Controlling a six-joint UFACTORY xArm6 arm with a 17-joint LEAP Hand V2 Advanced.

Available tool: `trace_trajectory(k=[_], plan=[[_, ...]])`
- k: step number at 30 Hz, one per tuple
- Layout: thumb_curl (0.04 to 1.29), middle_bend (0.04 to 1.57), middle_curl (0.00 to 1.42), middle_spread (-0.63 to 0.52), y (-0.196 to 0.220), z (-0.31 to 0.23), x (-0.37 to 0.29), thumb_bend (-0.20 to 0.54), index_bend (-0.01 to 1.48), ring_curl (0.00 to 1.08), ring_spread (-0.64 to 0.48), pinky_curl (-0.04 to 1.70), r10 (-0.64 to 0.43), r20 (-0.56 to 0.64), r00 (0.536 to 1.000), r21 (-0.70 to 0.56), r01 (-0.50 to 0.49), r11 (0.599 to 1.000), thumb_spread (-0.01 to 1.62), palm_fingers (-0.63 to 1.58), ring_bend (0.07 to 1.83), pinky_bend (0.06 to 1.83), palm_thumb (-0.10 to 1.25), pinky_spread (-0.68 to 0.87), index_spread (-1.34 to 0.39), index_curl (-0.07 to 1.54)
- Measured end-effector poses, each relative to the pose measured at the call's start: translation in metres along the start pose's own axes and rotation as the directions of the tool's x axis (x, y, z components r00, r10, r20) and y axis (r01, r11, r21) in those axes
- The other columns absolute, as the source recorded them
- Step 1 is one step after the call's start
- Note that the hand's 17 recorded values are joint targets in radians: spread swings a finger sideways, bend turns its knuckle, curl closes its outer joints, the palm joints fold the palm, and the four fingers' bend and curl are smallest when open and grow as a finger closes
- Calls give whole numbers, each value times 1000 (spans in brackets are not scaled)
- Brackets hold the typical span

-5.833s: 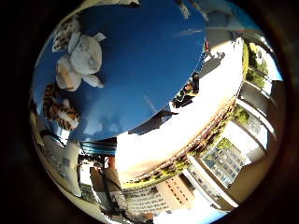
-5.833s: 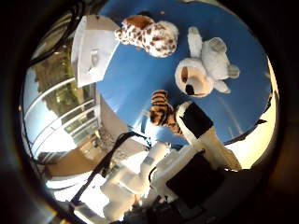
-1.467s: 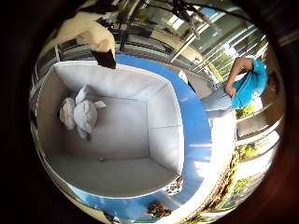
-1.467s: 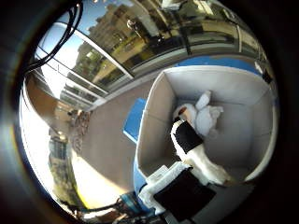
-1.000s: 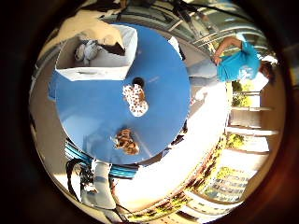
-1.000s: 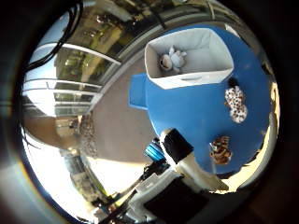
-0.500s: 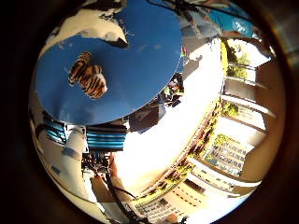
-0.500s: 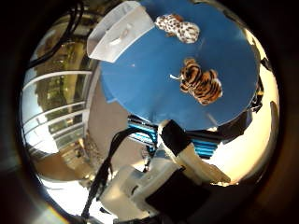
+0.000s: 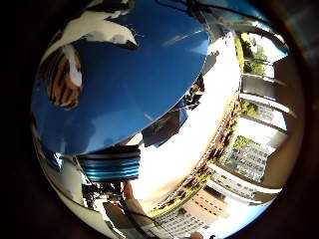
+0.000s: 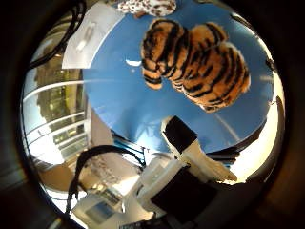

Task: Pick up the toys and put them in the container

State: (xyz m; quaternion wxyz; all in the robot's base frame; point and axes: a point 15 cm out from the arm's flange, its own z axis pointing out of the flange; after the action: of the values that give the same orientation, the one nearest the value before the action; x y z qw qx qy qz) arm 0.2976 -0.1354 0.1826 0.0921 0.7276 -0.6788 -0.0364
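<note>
A striped orange and black tiger toy (image 10: 195,62) lies on the round blue table (image 10: 121,105), large in the thumb side view and close under my palm. It also shows at the edge of the little finger side view, tiger toy (image 9: 62,77). My right hand (image 10: 190,152) hovers just above it, open, with one black-tipped white finger (image 10: 178,133) reaching toward the toy without touching it. Another finger (image 9: 94,27) stretches over the table beside the tiger. A spotted leopard toy (image 10: 145,7) lies farther along the table. The white container (image 10: 88,36) stands at the table's far edge.
The table's rim (image 9: 114,144) drops off close to the tiger, with a blue ribbed stand (image 9: 109,162) under it and sunlit floor (image 9: 199,134) beyond. Railings and buildings lie outside.
The white bear went from the table into the container. Since then my hand has left the container, crossed back over the table and come down close over the tiger.
</note>
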Motion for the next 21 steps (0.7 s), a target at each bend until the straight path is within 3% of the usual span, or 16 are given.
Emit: trace_trajectory(k=[10,15,18,21], plan=[[341,261,391,126,-22,36,-8,-24,134,310,331,247,13,19,1000,-43,-12,999,1132,321,706,916,487,525,77,209],[347,446,455,18,-27,49,-24,-22,181,346,264,221,-21,25,999,-84,23,996,1124,703,839,952,517,501,-2,209],[357,615,531,-38,-34,49,-33,-13,217,387,204,239,-55,24,998,-101,57,993,1116,1096,956,1029,575,462,-141,223],[374,744,628,-85,-37,45,-40,-6,164,485,129,301,-78,25,997,-121,81,989,1105,1066,1140,1128,642,424,-226,215]])
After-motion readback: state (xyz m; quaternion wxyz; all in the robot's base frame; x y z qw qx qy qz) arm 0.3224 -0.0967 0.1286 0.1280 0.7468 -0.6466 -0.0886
